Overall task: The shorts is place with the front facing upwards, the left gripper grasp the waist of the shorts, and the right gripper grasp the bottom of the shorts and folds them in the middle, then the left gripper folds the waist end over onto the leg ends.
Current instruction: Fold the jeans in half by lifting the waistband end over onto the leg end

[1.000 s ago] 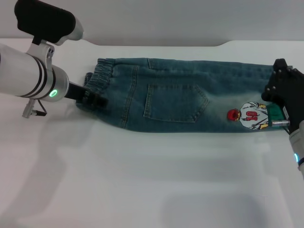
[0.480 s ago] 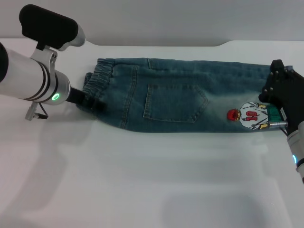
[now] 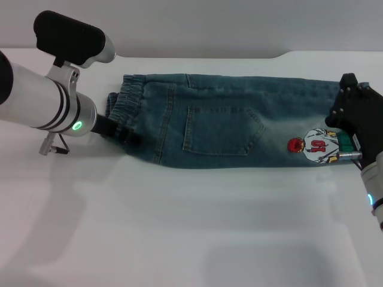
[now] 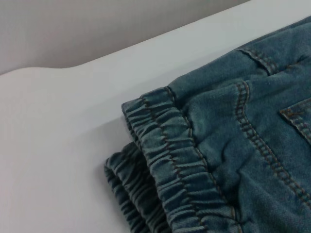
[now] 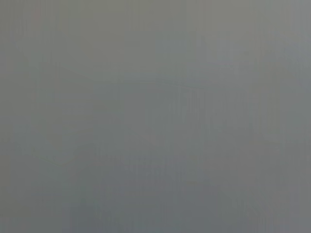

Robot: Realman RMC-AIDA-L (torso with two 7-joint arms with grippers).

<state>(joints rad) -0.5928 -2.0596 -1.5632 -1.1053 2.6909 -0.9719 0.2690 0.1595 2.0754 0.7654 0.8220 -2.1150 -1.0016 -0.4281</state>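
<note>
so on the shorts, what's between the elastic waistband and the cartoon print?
Head view: between the elastic waistband and the cartoon print lies only denim of the shorts, with the patch pocket roughly midway. Nothing else rests on that stretch.

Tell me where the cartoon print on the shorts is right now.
In the head view the cartoon print sits at the right end of the shorts, beside the right gripper.

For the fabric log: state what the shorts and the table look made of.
The shorts: washed blue-green denim, matte, with visible topstitching, faded patches and a gathered elastic waistband. The table: smooth white surface, faintly glossy, perhaps laminate or plastic; the look cannot settle which.
</note>
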